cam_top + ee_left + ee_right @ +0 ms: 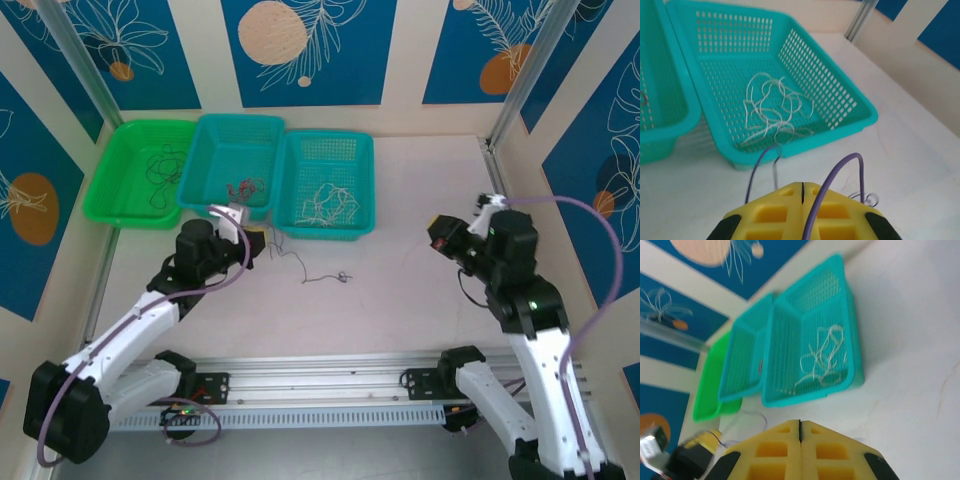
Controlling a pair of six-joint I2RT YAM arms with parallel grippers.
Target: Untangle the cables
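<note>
Our left gripper is clamped on the purple cable, just in front of the basket of white cables; our right gripper is closed on nothing. We should lift slowly so its tail on the table drags free without snagging.

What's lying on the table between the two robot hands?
A thin purple cable runs from the left gripper toward the right gripper. Past its curled end the table is bare. The top view shows it.
</note>
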